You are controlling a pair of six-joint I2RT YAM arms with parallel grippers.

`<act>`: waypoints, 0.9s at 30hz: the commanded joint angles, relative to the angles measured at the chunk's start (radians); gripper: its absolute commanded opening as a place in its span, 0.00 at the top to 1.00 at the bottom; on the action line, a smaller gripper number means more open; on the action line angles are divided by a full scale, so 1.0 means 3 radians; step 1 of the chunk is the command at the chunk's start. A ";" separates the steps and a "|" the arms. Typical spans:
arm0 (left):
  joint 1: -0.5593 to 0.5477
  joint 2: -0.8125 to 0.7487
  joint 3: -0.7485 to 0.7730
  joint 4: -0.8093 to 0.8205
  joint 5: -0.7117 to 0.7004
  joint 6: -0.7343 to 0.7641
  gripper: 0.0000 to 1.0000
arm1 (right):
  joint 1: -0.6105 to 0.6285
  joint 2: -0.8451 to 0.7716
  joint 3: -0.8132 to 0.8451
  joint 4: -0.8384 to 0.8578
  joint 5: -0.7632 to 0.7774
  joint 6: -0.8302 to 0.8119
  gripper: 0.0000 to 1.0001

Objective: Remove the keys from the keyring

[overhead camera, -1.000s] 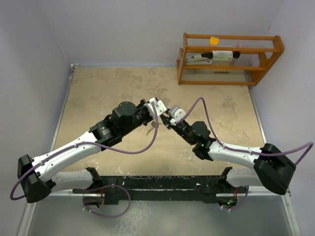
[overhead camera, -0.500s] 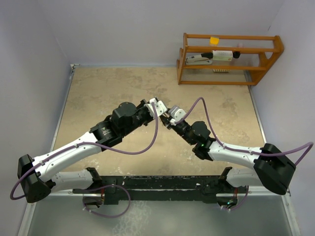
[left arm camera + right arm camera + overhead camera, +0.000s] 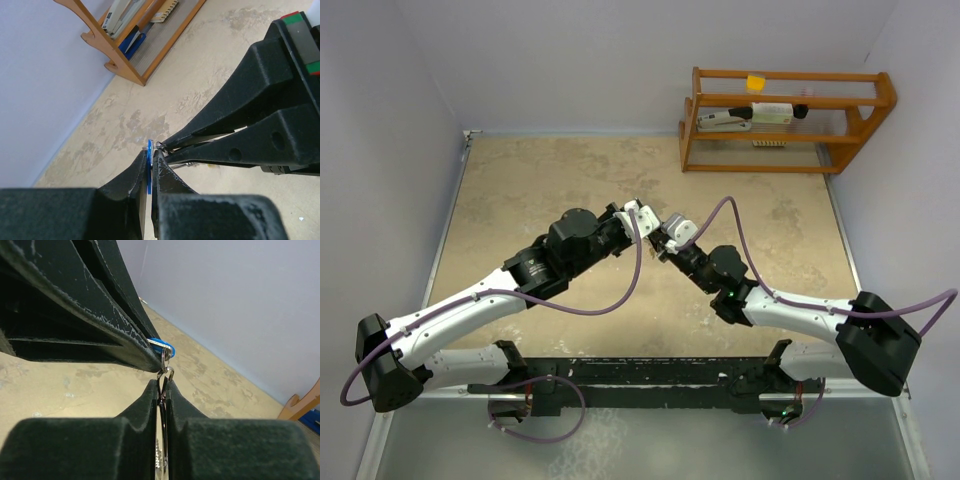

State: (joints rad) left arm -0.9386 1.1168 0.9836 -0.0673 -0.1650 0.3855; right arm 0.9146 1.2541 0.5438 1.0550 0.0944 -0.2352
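My left gripper (image 3: 150, 151) is shut on the blue-headed key (image 3: 149, 172), seen edge-on between its fingers. My right gripper (image 3: 163, 382) is shut on the thin silver keyring (image 3: 162, 390), also edge-on, with its top loop (image 3: 167, 371) poking out above the tips. The blue key head (image 3: 161, 345) hangs on that loop just above. A silver key's toothed blade (image 3: 160, 457) hangs down between the right fingers. In the top view the two grippers meet tip to tip (image 3: 655, 247) above the table's middle. A yellow-orange head shows faintly under the right fingers (image 3: 213, 165).
A wooden rack (image 3: 785, 120) holding small items stands at the back right of the beige table (image 3: 520, 190); it also shows in the left wrist view (image 3: 135, 45). Grey walls close in the left, back and right sides.
Both grippers stay shut and joined at the ring. The keys that dangled below the left gripper a second ago no longer show in the top view.
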 commanded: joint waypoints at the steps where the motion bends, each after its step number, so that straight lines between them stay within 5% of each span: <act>1: -0.0021 -0.0072 0.0005 0.0279 -0.0042 -0.0002 1.00 | 0.0009 -0.0074 0.0158 0.0171 0.0083 0.0027 1.00; 18: -0.0020 -0.0123 -0.0041 0.0367 -0.0183 0.0011 1.00 | 0.0009 -0.0165 0.0037 0.0295 0.0156 0.0013 1.00; 27: -0.0022 -0.0173 -0.0090 0.0524 -0.0461 0.0017 1.00 | 0.0009 -0.0409 0.0150 -0.0161 -0.0124 0.0103 1.00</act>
State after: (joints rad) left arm -0.9554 1.1034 0.9665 0.0002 -0.2142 0.3836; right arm 0.9154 1.1889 0.5457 1.0256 0.1055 -0.2260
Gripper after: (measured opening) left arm 0.012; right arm 0.023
